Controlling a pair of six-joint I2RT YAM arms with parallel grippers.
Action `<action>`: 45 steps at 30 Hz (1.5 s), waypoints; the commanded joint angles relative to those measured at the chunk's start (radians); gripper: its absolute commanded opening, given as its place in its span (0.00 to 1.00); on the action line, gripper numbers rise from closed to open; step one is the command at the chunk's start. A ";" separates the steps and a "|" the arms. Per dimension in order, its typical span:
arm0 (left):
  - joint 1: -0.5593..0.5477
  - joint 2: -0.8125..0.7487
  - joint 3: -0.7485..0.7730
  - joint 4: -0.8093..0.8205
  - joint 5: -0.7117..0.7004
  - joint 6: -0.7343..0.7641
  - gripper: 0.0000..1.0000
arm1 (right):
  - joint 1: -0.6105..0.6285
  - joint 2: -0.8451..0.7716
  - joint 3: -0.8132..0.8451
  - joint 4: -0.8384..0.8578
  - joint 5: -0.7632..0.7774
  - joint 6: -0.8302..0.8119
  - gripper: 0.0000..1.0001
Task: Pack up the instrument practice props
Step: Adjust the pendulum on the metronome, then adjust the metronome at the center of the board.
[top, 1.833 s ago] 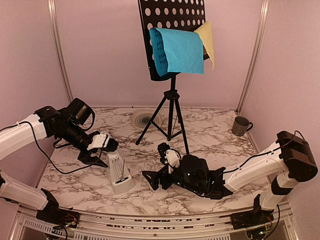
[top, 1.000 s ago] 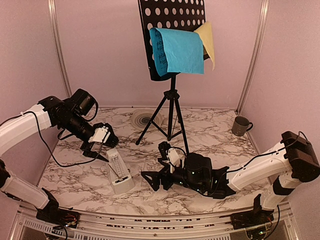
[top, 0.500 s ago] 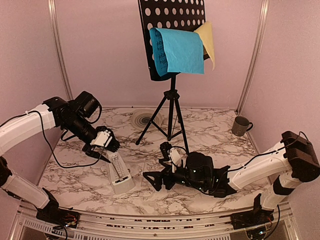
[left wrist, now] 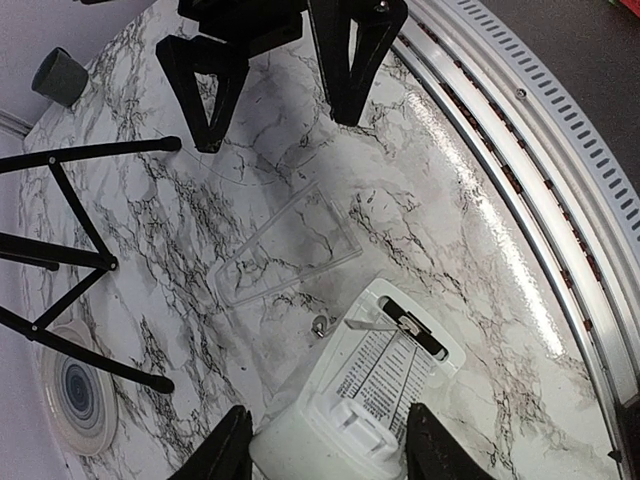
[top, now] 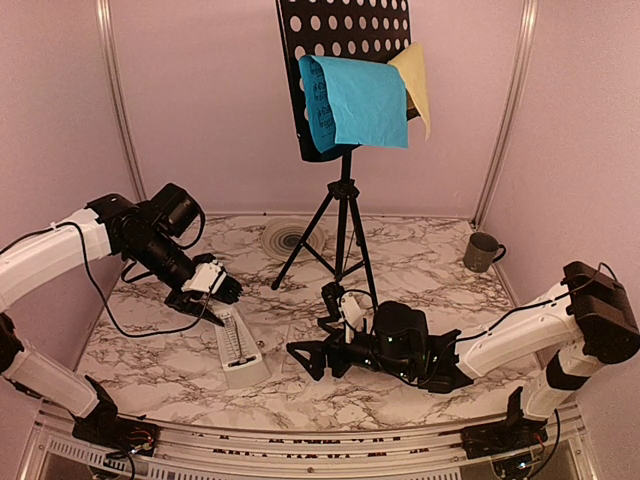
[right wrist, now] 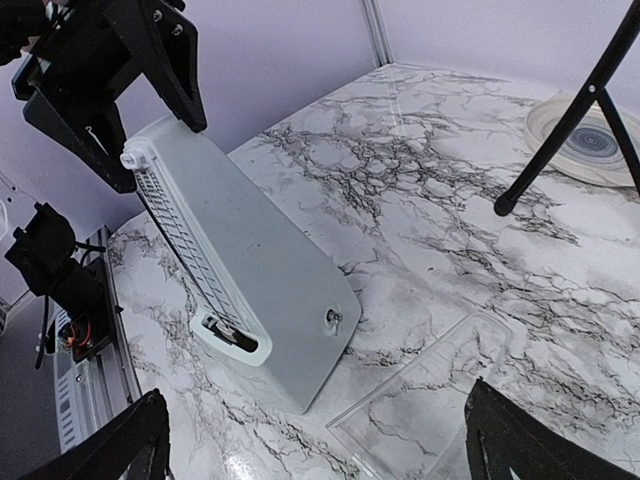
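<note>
The left end effector (top: 215, 300) is over the metronome (left wrist: 365, 400), whose narrow top now sits between its fingers (left wrist: 228, 450). The jaws have narrowed slightly to roughly half, close against both flanks. Whether they already pinch it cannot be told. The first pickup looks begun but not finished, since the metronome's base rests on the bench (top: 420, 260). The right end effector (top: 318, 332) stays spread wide and empty, just opposite. Well beyond both, the music stand (top: 345, 40) carries the blue page (top: 365, 100) and yellow page (top: 418, 80), untouched.
</note>
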 commanded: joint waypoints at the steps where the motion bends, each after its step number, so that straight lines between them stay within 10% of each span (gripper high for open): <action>1: -0.004 -0.010 -0.017 -0.050 -0.048 -0.085 0.40 | -0.008 -0.004 0.003 0.032 -0.020 0.011 1.00; 8: -0.004 -0.056 -0.030 -0.049 0.054 -0.165 0.39 | -0.009 0.002 0.017 0.034 -0.035 0.005 1.00; 12: -0.004 -0.090 -0.061 -0.046 0.068 -0.158 0.56 | -0.010 0.005 0.021 0.028 -0.043 0.005 1.00; 14: -0.004 -0.097 -0.066 -0.044 0.040 -0.157 0.88 | -0.011 0.007 0.023 0.028 -0.047 0.005 1.00; 16: -0.001 -0.100 -0.061 -0.035 0.025 -0.168 0.99 | -0.011 0.007 0.024 0.027 -0.050 0.007 1.00; 29: 0.061 -0.292 -0.186 0.112 0.117 -0.421 0.99 | -0.014 -0.018 0.014 0.017 -0.054 0.013 1.00; 45: 0.035 -0.569 -0.467 0.703 -0.119 -1.367 0.99 | -0.027 -0.039 0.024 -0.004 -0.061 0.010 1.00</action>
